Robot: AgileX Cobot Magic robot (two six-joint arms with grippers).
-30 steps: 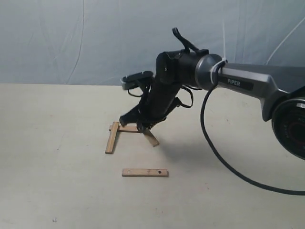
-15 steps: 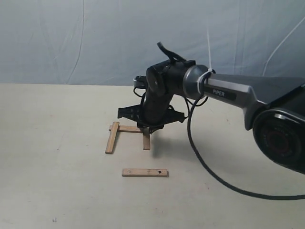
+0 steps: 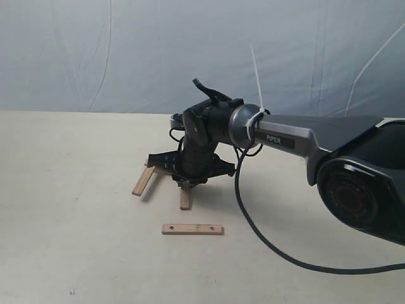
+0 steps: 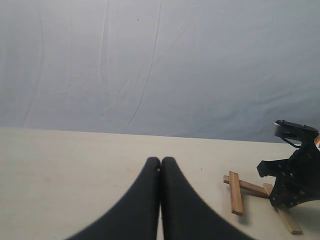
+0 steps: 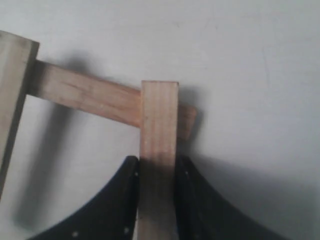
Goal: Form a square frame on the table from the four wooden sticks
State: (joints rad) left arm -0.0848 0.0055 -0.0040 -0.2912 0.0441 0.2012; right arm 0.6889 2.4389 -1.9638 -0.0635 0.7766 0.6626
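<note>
Light-brown wood: a lone stick (image 3: pixel 192 228) lies flat on the table (image 3: pixel 69 253), nearest the front edge and well apart from the rest. Farther back, mid-table, the right gripper (image 3: pixel 185 182) pinches a second stick (image 3: pixel 185 199) between its black fingers (image 5: pixel 117 200). That stick's far end overlaps a cross stick (image 5: pixel 85 95). A third stick (image 3: pixel 143 180) slants on the left-edge side and meets the cross stick's other end. Behind hangs the blue-grey backdrop (image 3: pixel 76 50). The left gripper (image 4: pixel 160 162) has its fingers pressed together.
</note>
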